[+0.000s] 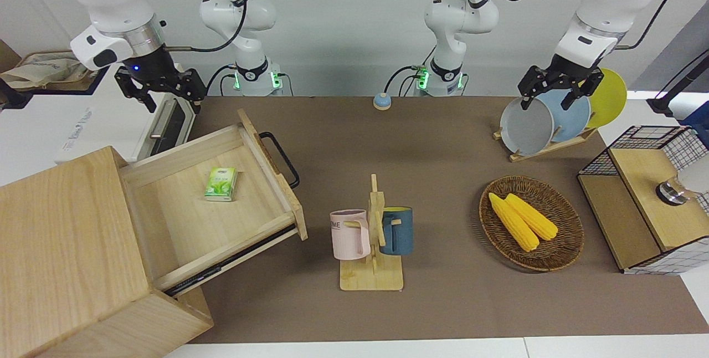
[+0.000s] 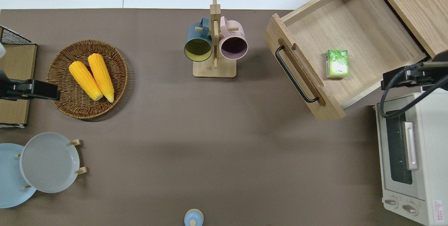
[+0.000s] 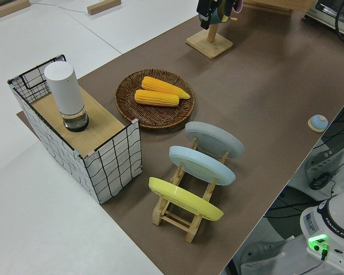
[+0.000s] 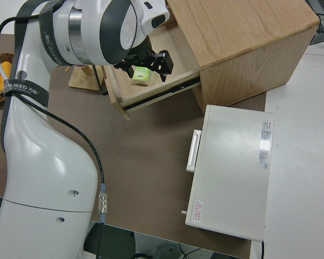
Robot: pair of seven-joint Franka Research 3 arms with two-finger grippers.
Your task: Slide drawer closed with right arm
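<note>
The drawer (image 1: 183, 219) stands pulled far out of the big light-wood box (image 1: 61, 247) at the right arm's end of the table. Its black bar handle (image 1: 281, 157) faces the table's middle. A small green carton (image 1: 221, 183) lies in it. In the overhead view the drawer (image 2: 364, 26) and its handle (image 2: 295, 73) show too. My right gripper (image 1: 173, 104), with the blue wrist light, is open and empty in the air. In the overhead view it (image 2: 395, 79) is over the drawer's side wall nearer the robots, by the toaster oven's corner. It also shows in the right side view (image 4: 147, 65). The left arm is parked, its gripper (image 1: 547, 104) open.
A white toaster oven (image 2: 409, 156) stands beside the drawer, nearer the robots. A mug rack (image 2: 214, 68) with two mugs stands mid-table. A basket of corn (image 2: 59, 89), a plate rack (image 2: 78, 156) and a wire-mesh cabinet (image 1: 637, 203) are at the left arm's end.
</note>
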